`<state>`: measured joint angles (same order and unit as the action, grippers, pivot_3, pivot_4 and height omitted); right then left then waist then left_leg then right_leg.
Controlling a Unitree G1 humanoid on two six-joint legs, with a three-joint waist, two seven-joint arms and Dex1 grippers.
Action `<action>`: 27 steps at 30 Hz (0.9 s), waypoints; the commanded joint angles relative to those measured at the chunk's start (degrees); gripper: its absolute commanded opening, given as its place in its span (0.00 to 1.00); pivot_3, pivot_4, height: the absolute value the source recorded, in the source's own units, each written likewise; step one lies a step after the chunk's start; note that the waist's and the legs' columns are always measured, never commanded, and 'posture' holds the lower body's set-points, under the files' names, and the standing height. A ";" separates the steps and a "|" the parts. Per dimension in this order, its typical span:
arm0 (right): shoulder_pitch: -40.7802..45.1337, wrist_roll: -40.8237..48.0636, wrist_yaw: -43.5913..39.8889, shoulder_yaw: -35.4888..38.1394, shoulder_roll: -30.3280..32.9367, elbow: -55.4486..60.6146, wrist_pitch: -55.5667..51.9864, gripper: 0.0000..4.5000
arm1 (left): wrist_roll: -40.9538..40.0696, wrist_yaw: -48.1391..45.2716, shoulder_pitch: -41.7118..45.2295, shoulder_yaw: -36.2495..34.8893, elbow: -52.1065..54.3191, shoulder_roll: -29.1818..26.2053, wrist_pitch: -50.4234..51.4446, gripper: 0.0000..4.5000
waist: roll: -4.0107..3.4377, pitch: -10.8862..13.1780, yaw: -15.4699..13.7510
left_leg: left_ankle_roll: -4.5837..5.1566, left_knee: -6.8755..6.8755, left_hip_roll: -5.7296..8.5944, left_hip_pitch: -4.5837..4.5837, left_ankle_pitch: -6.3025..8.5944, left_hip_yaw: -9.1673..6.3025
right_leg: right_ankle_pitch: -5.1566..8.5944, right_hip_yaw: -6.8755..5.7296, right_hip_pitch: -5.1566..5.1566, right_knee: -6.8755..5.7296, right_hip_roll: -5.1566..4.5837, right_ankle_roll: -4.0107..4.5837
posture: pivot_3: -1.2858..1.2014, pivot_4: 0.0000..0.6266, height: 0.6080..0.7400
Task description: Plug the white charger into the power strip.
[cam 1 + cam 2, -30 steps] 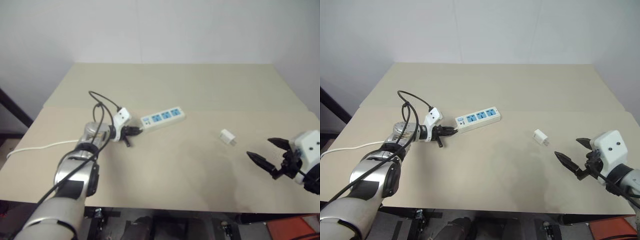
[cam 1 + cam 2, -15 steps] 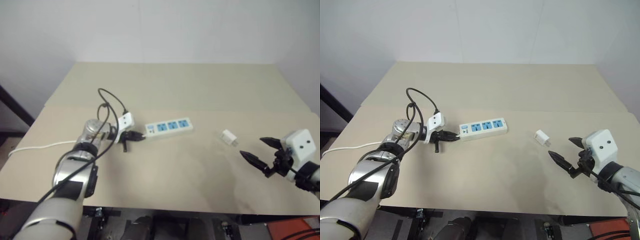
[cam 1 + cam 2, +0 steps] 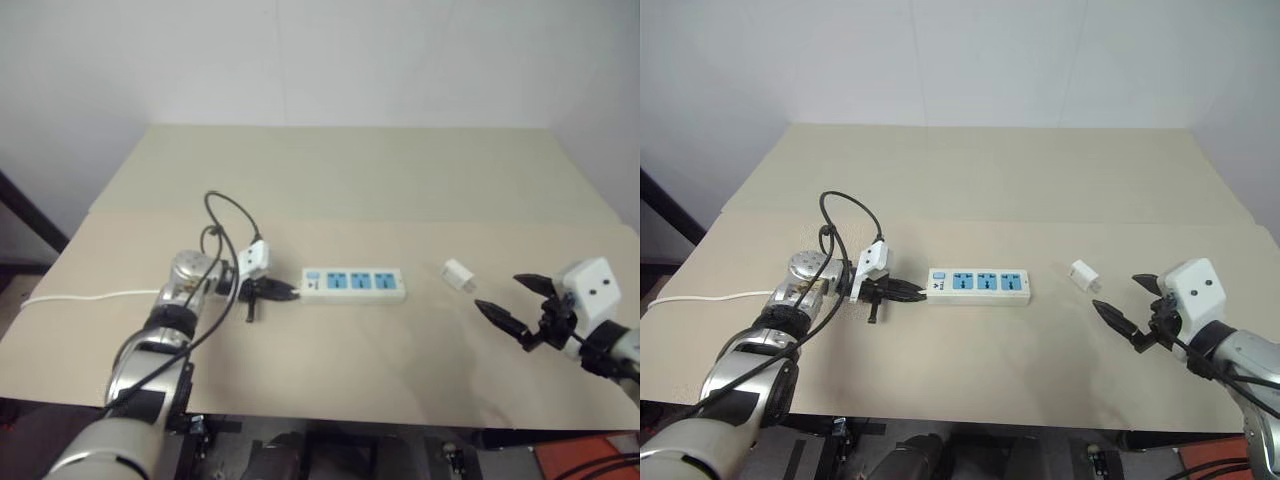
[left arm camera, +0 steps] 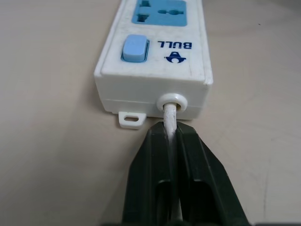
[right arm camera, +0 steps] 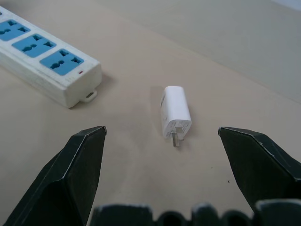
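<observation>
Strip positioning step; charger [image 3: 1081, 275] pickup is called for next.
Cord [image 4: 170, 123] is pinched by left gripper [image 4: 173, 136] (at power strip [image 3: 980, 284], frame centre); right gripper [image 5: 162, 141] is spread wide.

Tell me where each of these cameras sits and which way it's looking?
Left eye and right eye views: on the head, looking forward and down over the table; both arms show, with the left gripper and right gripper.
Left wrist view: along the left fingers, shut on the thin white cord at the power strip.
Right wrist view: between the open right fingers, at the white charger.
Shared: both wrist views show the power strip, as do the eye views.
</observation>
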<state>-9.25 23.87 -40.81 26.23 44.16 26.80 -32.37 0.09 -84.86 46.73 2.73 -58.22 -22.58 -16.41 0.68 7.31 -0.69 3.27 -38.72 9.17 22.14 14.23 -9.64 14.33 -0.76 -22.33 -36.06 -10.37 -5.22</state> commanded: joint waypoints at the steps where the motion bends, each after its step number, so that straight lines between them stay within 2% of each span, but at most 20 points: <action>1: 0.61 -0.14 0.09 1.03 0.24 0.52 2.02 1.00 | -4.18 -3.83 -1.04 -1.57 1.26 0.01 -4.14 0.31 | 0.00 0.00 0.03 | 0.00 0.00 0.00 0.00 0.00 0.00 | 0.00 0.01 -0.01 0.00 0.00 0.00 | 0.52 0.24 1.00; 9: -0.24 -0.02 -0.12 2.83 0.61 0.47 2.33 1.00 | -7.08 -5.27 -0.58 -3.17 -2.04 -0.55 -7.86 0.86 | -0.01 -0.01 0.01 | 0.02 0.00 0.00 -0.04 0.01 0.00 | 0.00 0.02 0.02 -0.01 0.00 0.00 | 0.52 0.24 1.00; 11: -0.65 -0.04 -0.15 3.42 0.76 0.84 2.23 1.00 | -8.97 -1.48 0.00 -5.76 -3.63 0.76 -11.70 0.99 | -0.01 -0.01 0.01 | 0.02 0.01 0.00 -0.03 0.01 0.00 | 0.00 0.02 0.01 0.00 0.00 0.00 | 0.52 0.24 1.00; 18: -1.92 0.34 -0.34 5.39 1.09 1.89 1.43 1.00 | -13.01 -6.68 2.52 -9.95 -8.69 1.14 -12.75 1.00 | -0.01 -0.01 0.06 | 0.02 0.00 0.00 -0.03 0.02 0.00 | 0.00 0.01 0.00 0.00 -0.01 0.00 | 0.52 0.24 1.00; 27: -3.07 1.69 -1.02 8.51 2.70 4.01 -0.57 1.00 | -12.25 -7.64 3.87 -7.77 -12.78 3.33 -12.89 1.00 | 0.00 0.00 0.03 | 0.03 0.00 0.00 -0.03 0.02 0.00 | 0.00 0.01 0.01 -0.01 0.00 0.00 | 0.52 0.24 1.00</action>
<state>-12.32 24.17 -41.63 31.74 46.02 28.92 -32.42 -11.46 -92.16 49.15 -5.15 -70.90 -19.53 -28.03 0.68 7.31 -0.66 3.30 -38.72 9.17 22.13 14.25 -9.64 14.33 -0.77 -22.32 -36.05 -10.37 -5.22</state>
